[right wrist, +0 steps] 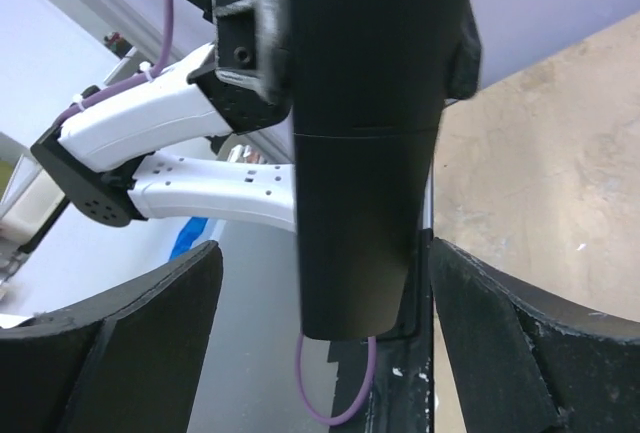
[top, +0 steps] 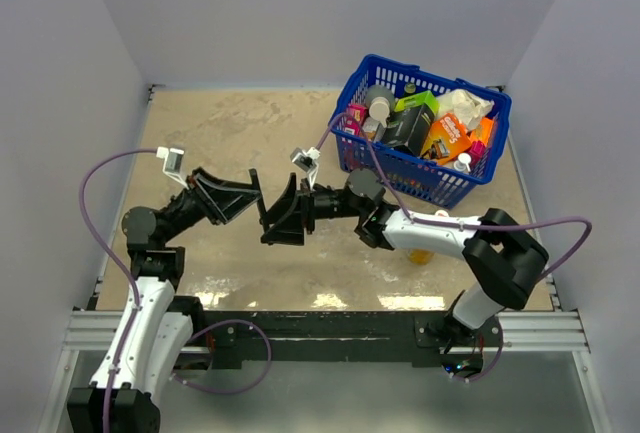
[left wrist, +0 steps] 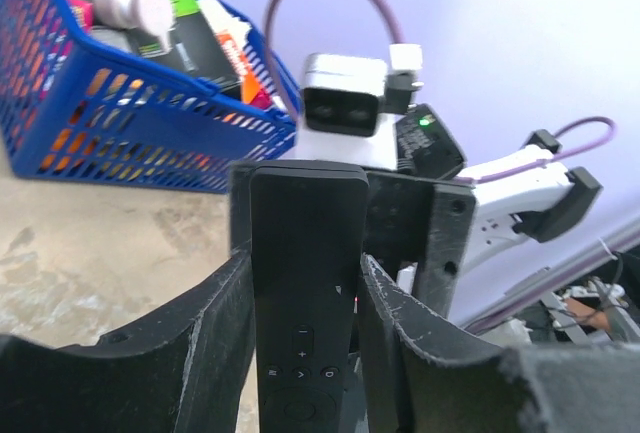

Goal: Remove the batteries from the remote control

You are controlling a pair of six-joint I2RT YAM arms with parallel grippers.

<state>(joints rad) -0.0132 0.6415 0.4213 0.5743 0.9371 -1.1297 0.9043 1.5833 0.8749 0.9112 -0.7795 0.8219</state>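
The left gripper (top: 255, 193) is clamped on the long edges of the remote control (left wrist: 305, 263), holding it off the table (top: 220, 133) near the middle, left of the blue basket (top: 440, 188). The button face is turned to the left wrist camera. The right gripper (right wrist: 325, 253) is spread wide, one finger on each side of the remote's free end and neither touching it. The plain back faces that gripper, and a thin seam (right wrist: 365, 135) crosses it. The section on the free-end side is probably the battery cover (right wrist: 355, 243). It looks shut, so the batteries are hidden and presumably inside. To do this step well, the left grip should stay firm and clear of the seam only until the right gripper has the remote, then let go. The right fingers should close squarely on the cover section only, then hold on and take over the whole remote from the left gripper without twisting, so that nothing jams or springs loose.
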